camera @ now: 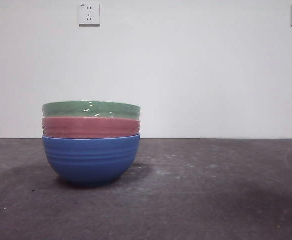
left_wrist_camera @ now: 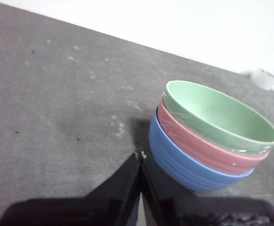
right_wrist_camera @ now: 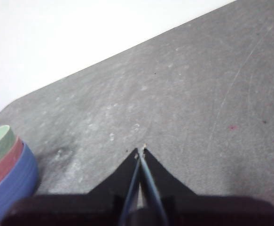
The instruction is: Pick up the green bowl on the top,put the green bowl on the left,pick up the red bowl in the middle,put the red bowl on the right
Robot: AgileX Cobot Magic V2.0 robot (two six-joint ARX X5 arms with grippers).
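Three cameras: one low front view, two wrist views.

The front camera sat at tabletop [camera: 211, 200] height, facing level toward the wall. Each wrist camera looked obliquely down past its tool, left tool [left_wrist_camera: 140, 155] near the bowl stack [left_wrist_camera: 207, 141], right tool [right_wrist_camera: 140, 151] farther off. All three views shared the stack.

Count: 3 bowls in one nested stack, 1 green bowl [camera: 91, 109], 1 red bowl [camera: 90, 127], 1 blue bowl [camera: 90, 160]. 2 wall sockets [camera: 88, 14]. 2 grippers, left gripper [left_wrist_camera: 140, 155] and right gripper [right_wrist_camera: 140, 151]. 1 white tape roll [left_wrist_camera: 264, 78].
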